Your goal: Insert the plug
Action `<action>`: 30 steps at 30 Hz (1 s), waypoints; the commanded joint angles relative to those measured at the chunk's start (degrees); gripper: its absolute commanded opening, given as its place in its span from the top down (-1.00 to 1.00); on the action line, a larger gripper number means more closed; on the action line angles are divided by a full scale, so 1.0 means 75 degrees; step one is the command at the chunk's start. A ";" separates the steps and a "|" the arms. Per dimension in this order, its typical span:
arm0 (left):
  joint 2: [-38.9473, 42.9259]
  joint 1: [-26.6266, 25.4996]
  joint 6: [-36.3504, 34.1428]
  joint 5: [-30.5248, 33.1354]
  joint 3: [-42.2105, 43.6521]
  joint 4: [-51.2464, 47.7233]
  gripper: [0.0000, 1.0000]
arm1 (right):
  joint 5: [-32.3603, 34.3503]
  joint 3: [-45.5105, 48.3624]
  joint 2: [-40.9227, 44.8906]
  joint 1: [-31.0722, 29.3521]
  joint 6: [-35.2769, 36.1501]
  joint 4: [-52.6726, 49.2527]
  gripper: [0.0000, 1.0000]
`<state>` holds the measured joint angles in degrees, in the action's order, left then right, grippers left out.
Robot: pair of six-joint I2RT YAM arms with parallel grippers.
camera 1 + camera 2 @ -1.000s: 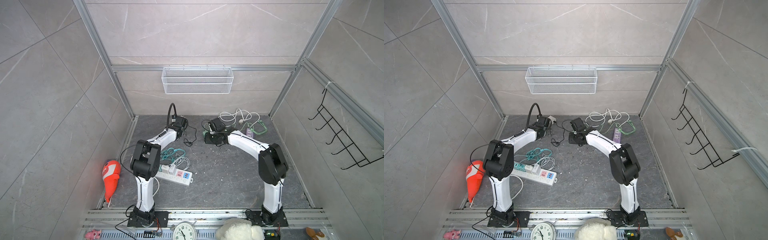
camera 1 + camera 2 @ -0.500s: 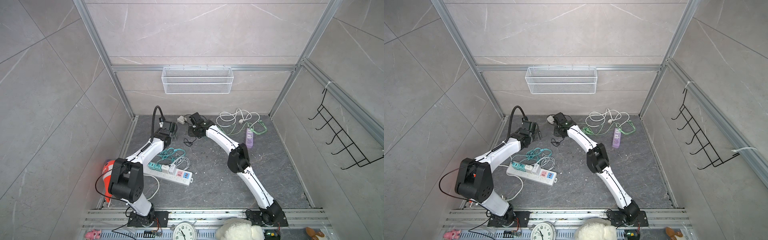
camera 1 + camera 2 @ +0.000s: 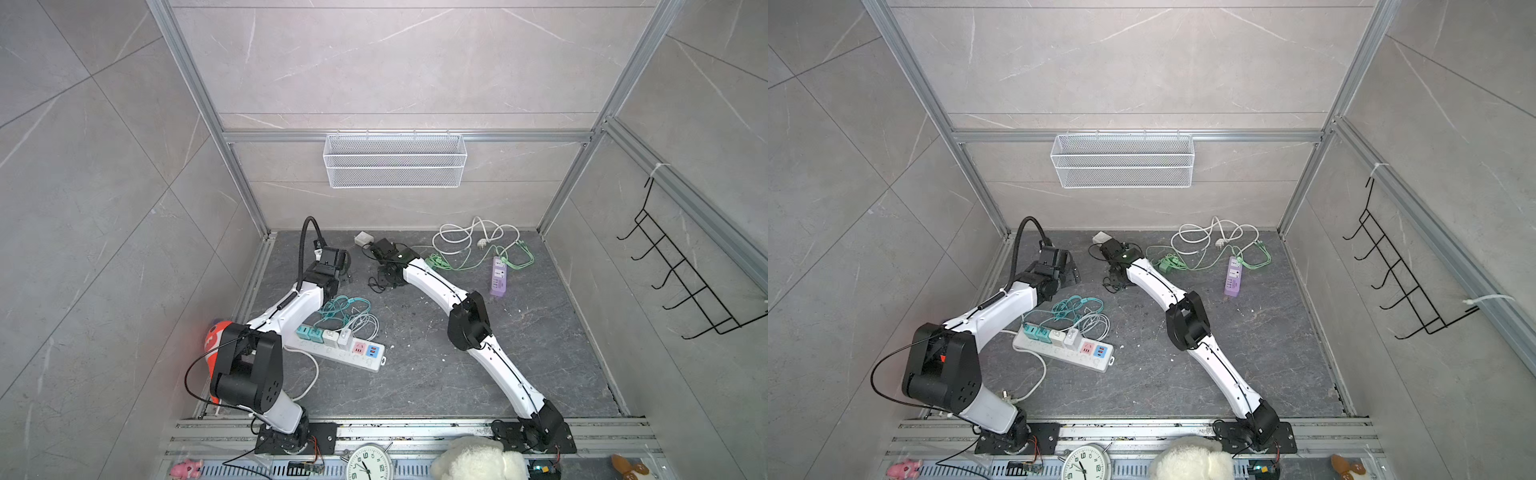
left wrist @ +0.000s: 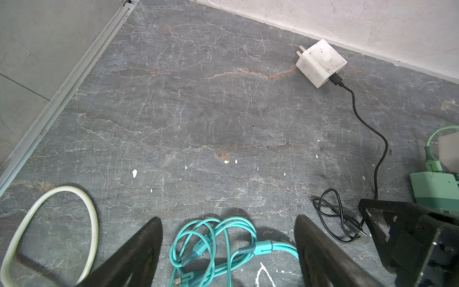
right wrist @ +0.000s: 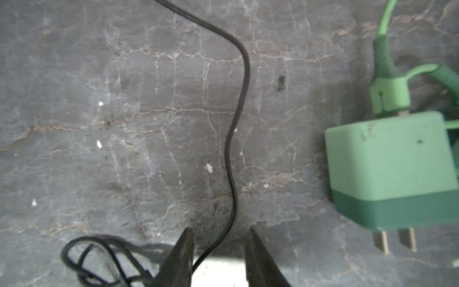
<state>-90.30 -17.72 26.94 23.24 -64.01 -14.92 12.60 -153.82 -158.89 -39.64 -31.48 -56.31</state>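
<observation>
While right tool [image 5: 219, 232] straddles blk cable [image 5: 238, 124], white plug [image 3: 363, 238] lies near, apart

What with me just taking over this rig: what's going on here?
The right gripper sits low over the floor, jaws slightly apart either side of the black cable running to the white charger, which lies unplugged by the back wall; whether it grips is unclear. The left gripper hovers open above a teal cable.
</observation>
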 commanded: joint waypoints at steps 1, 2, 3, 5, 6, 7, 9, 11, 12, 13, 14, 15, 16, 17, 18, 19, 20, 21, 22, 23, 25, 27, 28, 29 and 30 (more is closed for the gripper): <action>0.0403 0.0042 0.0115 -0.0124 0.0038 0.0241 -0.71 | 0.0184 0.0006 0.0059 -0.0035 -0.0102 -0.0358 0.32; 0.0415 0.0042 0.0111 -0.0133 0.0038 0.0231 -0.71 | 0.0171 -0.0018 0.0032 -0.0041 -0.0124 -0.0392 0.37; 0.0427 0.0042 0.0103 -0.0112 0.0044 0.0231 -0.71 | 0.0144 -0.0050 0.0018 -0.0041 -0.0148 -0.0445 0.43; 0.0438 0.0042 0.0086 -0.0086 0.0041 0.0237 -0.71 | 0.0136 -0.0051 0.0035 -0.0064 -0.0225 -0.0601 0.50; 0.0427 0.0054 0.0065 -0.0068 0.0050 0.0263 -0.71 | 0.0139 -0.0029 0.0053 -0.0079 -0.0252 -0.0688 0.53; 0.0407 0.0055 0.0044 -0.0067 0.0038 0.0292 -0.71 | 0.0169 0.0046 0.0105 -0.0094 -0.0288 -0.0748 0.56; 0.0340 0.0065 -0.0010 -0.0056 -0.0028 0.0305 -0.71 | 0.0199 0.0318 0.0266 -0.0127 -0.0328 -0.0736 0.63; 0.0275 0.0062 -0.0022 -0.0079 -0.0090 0.0307 -0.71 | 0.0273 0.0603 0.0448 -0.0160 -0.0390 -0.0707 0.70; 0.0243 0.0065 -0.0029 -0.0099 -0.0112 0.0315 -0.71 | 0.0316 0.0920 0.0563 -0.0174 -0.0420 -0.0695 0.74; 0.0211 0.0068 -0.0029 -0.0121 -0.0136 0.0325 -0.70 | 0.0366 0.1173 0.0691 -0.0187 -0.0458 -0.0656 0.77; 0.0177 0.0066 -0.0029 -0.0133 -0.0148 0.0338 -0.71 | 0.0392 0.1420 0.0817 -0.0196 -0.0486 -0.0583 0.81; 0.0146 0.0065 -0.0040 -0.0145 -0.0171 0.0338 -0.70 | 0.0394 0.1770 0.0993 -0.0210 -0.0507 -0.0446 0.86; 0.0123 0.0065 -0.0044 -0.0147 -0.0173 0.0343 -0.70 | 0.0382 0.2087 0.1170 -0.0210 -0.0546 -0.0274 0.89; 0.0111 0.0065 -0.0041 -0.0163 -0.0173 0.0362 -0.70 | 0.0372 0.2405 0.1327 -0.0213 -0.0571 -0.0126 0.91; 0.0086 0.0065 -0.0050 -0.0189 -0.0152 0.0411 -0.71 | 0.0350 0.2783 0.1500 -0.0203 -0.0604 0.0027 0.96; 0.0059 0.0065 -0.0063 -0.0227 -0.0132 0.0475 -0.70 | 0.0324 0.3127 0.1643 -0.0211 -0.0632 0.0179 0.99; 0.0013 0.0065 -0.0073 -0.0246 -0.0138 0.0488 -0.70 | 0.0284 0.3422 0.1872 -0.0211 -0.0658 0.0300 1.00; -0.0040 0.0065 -0.0100 -0.0283 -0.0148 0.0513 -0.70 | 0.0276 0.3791 0.2046 -0.0211 -0.0683 0.0428 1.00; -0.0100 0.0065 -0.0120 -0.0338 -0.0172 0.0513 -0.70 | 0.0277 0.4157 0.2236 -0.0204 -0.0717 0.0551 1.00; -0.0168 0.0065 -0.0134 -0.0388 -0.0204 0.0517 -0.70 | 0.0271 0.4562 0.2445 -0.0211 -0.0747 0.0704 1.00; -0.0266 0.0068 -0.0158 -0.0470 -0.0242 0.0535 -0.70 | 0.0268 0.5451 0.2921 -0.0213 -0.0810 0.1037 1.00; -0.0383 0.0053 -0.0172 -0.0587 -0.0305 0.0543 -0.68 | 0.0271 0.6395 0.3497 -0.0211 -0.0873 0.1371 1.00; -0.0432 0.0043 -0.0167 -0.0660 -0.0329 0.0533 -0.68 | 0.0281 0.6808 0.3748 -0.0211 -0.0908 0.1490 1.00; -0.0490 0.0020 -0.0147 -0.0723 -0.0348 0.0536 -0.68 | 0.0299 0.7267 0.4040 -0.0213 -0.0956 0.1625 1.00; -0.0541 -0.0021 -0.0157 -0.0765 -0.0361 0.0562 -0.66 | 0.0311 0.7742 0.4354 -0.0211 -0.1021 0.1759 1.00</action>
<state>-93.65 -17.63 26.72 19.29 -64.16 -12.38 15.18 -102.85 -130.72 -40.93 -36.97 -44.05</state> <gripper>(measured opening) 0.835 0.050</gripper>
